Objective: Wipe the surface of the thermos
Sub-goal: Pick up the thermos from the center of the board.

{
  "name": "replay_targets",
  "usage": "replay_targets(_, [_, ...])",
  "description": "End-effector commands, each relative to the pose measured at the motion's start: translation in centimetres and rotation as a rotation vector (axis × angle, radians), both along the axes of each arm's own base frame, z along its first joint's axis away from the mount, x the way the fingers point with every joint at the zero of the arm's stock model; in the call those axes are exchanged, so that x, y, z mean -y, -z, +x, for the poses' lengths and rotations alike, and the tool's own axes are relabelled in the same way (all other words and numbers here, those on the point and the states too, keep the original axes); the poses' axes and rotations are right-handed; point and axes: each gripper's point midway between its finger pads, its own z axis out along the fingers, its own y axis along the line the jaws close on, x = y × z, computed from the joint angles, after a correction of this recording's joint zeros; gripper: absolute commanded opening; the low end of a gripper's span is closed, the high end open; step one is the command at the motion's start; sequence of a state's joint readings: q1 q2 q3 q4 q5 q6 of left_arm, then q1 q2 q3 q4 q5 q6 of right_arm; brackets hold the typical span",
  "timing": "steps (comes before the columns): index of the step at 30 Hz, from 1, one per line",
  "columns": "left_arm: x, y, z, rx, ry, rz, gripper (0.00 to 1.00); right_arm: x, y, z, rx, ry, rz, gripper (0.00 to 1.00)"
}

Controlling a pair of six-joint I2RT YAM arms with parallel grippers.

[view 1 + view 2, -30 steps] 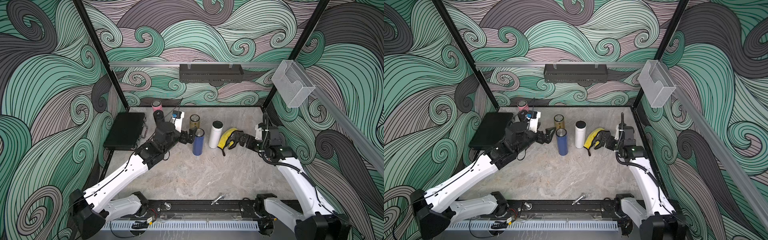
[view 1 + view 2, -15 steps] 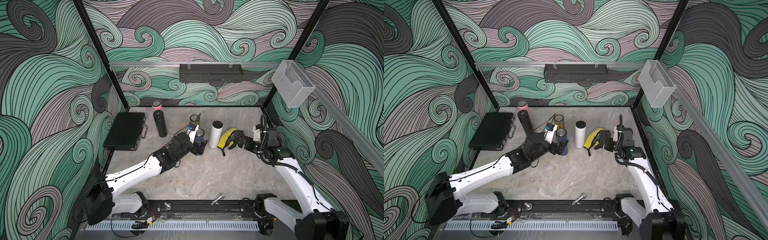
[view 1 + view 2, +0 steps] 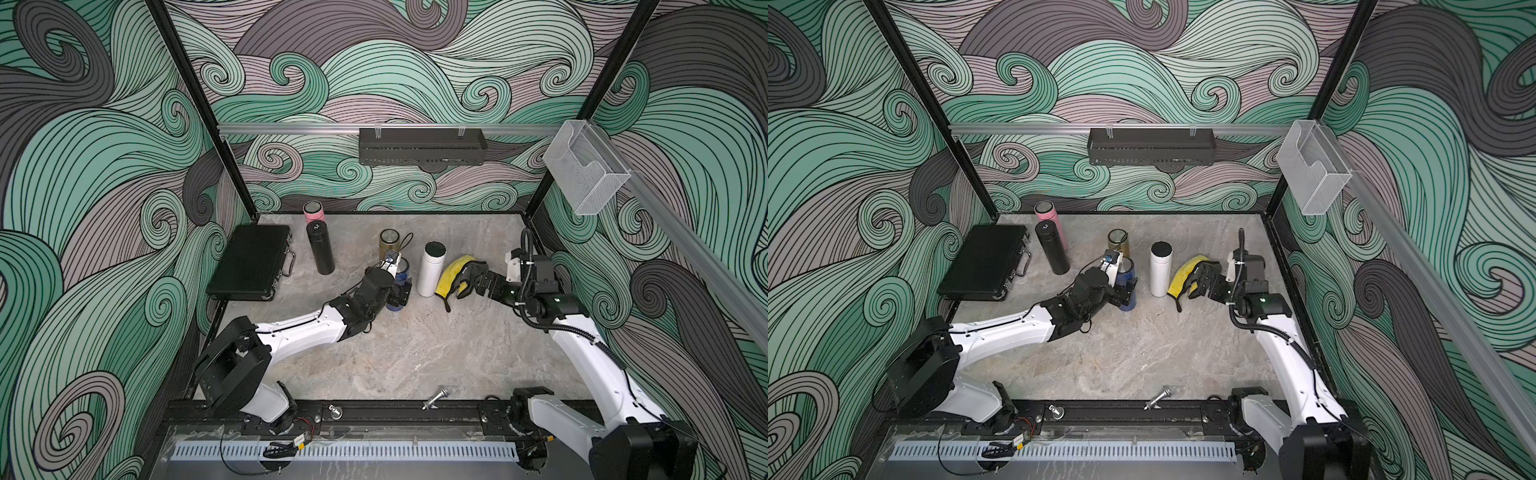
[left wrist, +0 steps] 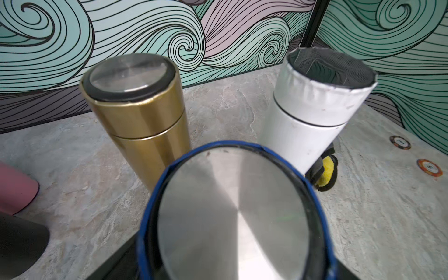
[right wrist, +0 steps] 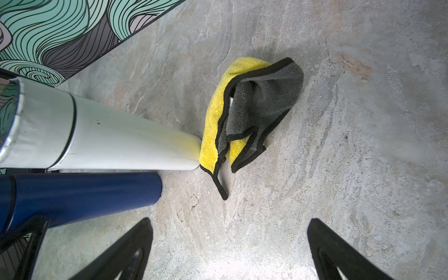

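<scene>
Blue thermos (image 5: pixel 84 194) now has our left gripper (image 3: pixel 401 293) round it, clamped or not we cannot tell; right gripper (image 5: pixel 229 221) spread near the cloth (image 5: pixel 242 109), so wiping looks next.

Robot body. The left arm (image 3: pixel 299 332) and the right arm (image 3: pixel 577 349) are clad in glossy white shells. The shells are linked by black cylindrical joint housings and carried on black bases. A black corrugated cable (image 3: pixel 524 286), bound by a white tie, is routed along the right arm, where a green indicator light (image 3: pixel 559 297) is seen. The right gripper (image 5: pixel 230 219) is fitted with black tapered fingers (image 5: pixel 145 232) pierced by slots.
</scene>
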State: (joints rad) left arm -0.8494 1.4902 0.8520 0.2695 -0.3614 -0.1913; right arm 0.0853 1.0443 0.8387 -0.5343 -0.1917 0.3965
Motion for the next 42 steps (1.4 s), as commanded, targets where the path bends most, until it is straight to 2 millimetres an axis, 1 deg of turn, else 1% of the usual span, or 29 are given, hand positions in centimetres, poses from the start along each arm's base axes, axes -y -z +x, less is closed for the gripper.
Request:
replay_targets(1, [1.0, -2.7, 1.1, 0.063, -0.021, -0.054, 0.90, -0.3, -0.5, 0.2, 0.019, -0.016, 0.000, 0.99])
replay_targets(5, [1.0, -2.2, 1.4, 0.063, -0.033, -0.046, 0.89, -0.2, -0.6, 0.2, 0.020, -0.018, -0.004, 0.99])
replay_targets(12, [1.1, -2.2, 1.4, 0.067, -0.031, -0.055, 0.88, -0.2, -0.8, 0.3, 0.026, -0.021, -0.008, 0.99])
replay_targets(20, [1.3, -1.8, 1.7, 0.065, -0.034, -0.046, 0.84, -0.2, -0.5, 0.2, 0.019, -0.018, -0.008, 0.98])
replay_targets(27, [1.5, -2.0, 1.8, 0.068, -0.034, -0.059, 0.82, -0.1, -0.3, 0.2, 0.017, -0.012, -0.008, 0.98])
replay_targets(31, [1.7, -2.2, 1.9, 0.072, -0.030, -0.066, 0.78, -0.1, 0.2, 0.2, 0.006, -0.012, -0.009, 0.98])
replay_targets(36, [1.8, -2.0, 2.0, 0.069, -0.032, -0.063, 0.67, 0.1, 0.6, 0.4, 0.002, 0.003, -0.009, 0.99])
replay_targets(39, [1.7, -2.4, 2.0, 0.075, -0.033, -0.067, 0.55, 0.1, 1.2, 0.5, -0.012, 0.018, -0.003, 0.99])
replay_targets(40, [1.7, -2.5, 2.0, 0.079, -0.033, -0.067, 0.52, 0.3, 1.5, 0.6, -0.017, 0.033, -0.006, 0.99])
replay_targets(42, [1.7, -2.7, 1.9, 0.082, -0.030, -0.061, 0.42, 1.1, 2.1, 0.8, -0.032, 0.087, -0.021, 0.99])
